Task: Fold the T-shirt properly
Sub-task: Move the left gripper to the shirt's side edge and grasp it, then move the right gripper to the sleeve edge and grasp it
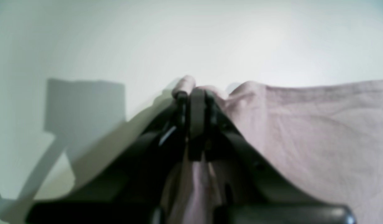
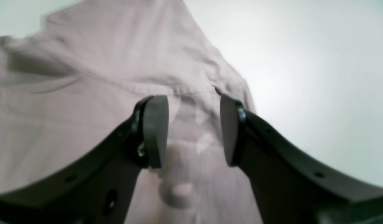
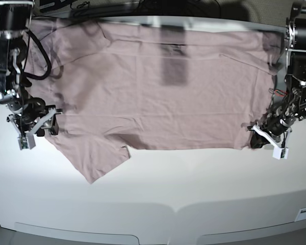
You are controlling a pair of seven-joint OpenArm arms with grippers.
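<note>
- While the T-shirt (image 3: 158, 87) lies spread flat across the far half of the white table (image 3: 158, 199), one sleeve pointing toward 7 o'clock in the base view, the step in hand appears to be taking hold of both lower corners ahead of a first fold.
- T-shirt: dusty pink, thin, lightly creased; body runs from 9 to 3 o'clock in the base view; a dark rectangular shadow sits near 12 o'clock on the cloth.
- Left gripper (image 1: 194, 93): jaws drawn together, clamped on a small bunch of the T-shirt's edge, which pokes out past the tips in the left wrist view. In the base view it sits at the garment's 4 o'clock corner.
- Right gripper (image 2: 193, 129): jaws standing well apart, nothing between them but cloth lying beneath; a seam crosses just beyond the tips. In the base view it stands at 9 o'clock, at the sleeve side.
- Right fingers (image 2: 155, 130): whether they touch the fabric cannot be told from the blur.
- Handling note, as a judgement: the right side should come down over the seam and pinch a comparable amount of cloth before any lift; both corners should then rise together and level, so the thin fabric does not skew or drag into wrinkles.
</note>
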